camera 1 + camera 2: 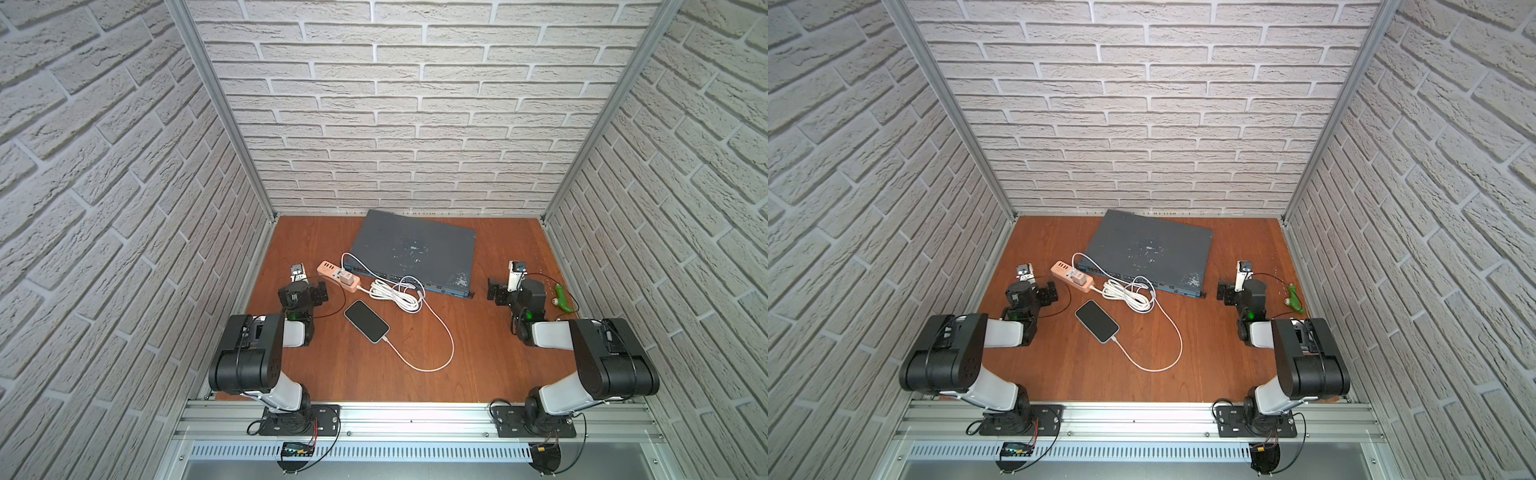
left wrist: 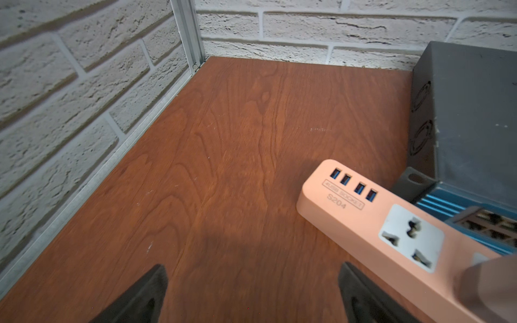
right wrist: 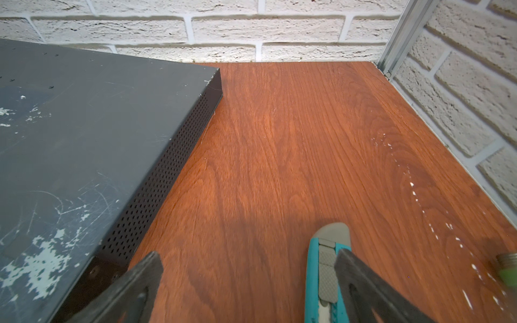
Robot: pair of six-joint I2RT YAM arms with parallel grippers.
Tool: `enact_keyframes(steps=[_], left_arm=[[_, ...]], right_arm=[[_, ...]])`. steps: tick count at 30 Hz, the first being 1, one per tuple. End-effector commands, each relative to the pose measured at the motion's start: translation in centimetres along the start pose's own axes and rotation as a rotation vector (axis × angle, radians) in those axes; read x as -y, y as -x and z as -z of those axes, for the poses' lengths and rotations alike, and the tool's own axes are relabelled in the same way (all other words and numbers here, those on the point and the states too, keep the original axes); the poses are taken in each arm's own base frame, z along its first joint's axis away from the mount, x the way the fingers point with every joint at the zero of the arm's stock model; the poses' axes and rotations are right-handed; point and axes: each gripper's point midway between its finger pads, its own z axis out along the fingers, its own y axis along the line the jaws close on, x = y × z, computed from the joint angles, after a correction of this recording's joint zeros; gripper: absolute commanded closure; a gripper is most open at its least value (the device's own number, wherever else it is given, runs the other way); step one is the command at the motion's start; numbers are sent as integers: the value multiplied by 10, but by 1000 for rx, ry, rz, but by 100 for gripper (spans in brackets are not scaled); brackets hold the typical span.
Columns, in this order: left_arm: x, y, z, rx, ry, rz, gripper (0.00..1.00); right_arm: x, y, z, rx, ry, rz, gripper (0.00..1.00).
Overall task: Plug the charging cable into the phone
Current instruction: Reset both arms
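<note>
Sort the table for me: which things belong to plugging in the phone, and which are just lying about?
Job: phone; charging cable, tip at the phone's end; pink power strip; coiled cord.
Lying about: grey box; green tool; teal utility knife.

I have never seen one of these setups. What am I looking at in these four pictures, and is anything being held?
Two robot arms stand at the near edge of a wooden table. Each ends in a two-fingered gripper. The two wide pictures come from one camera head above and show nearly the same view. The two close pictures come from cameras on the wrists, looking out past the fingers.

The left gripper and right gripper are both open and hold nothing.

On the table lie:
- a phone
- a thin white charging cable, whose end meets the phone's near edge and seems plugged in
- a pink power strip with its coiled cord
- a large grey box
- a green object
- a teal utility knife by the right gripper
</note>
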Motion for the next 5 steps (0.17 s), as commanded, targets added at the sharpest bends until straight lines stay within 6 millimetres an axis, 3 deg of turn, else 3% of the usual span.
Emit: enact_keyframes(steps=[1, 5], left_arm=[[3, 20, -1, 68, -13, 19, 2], [4, 20, -1, 68, -17, 18, 2]], right_arm=[[-1, 12, -2, 35, 5, 3, 1], [-1, 13, -2, 35, 6, 2, 1]])
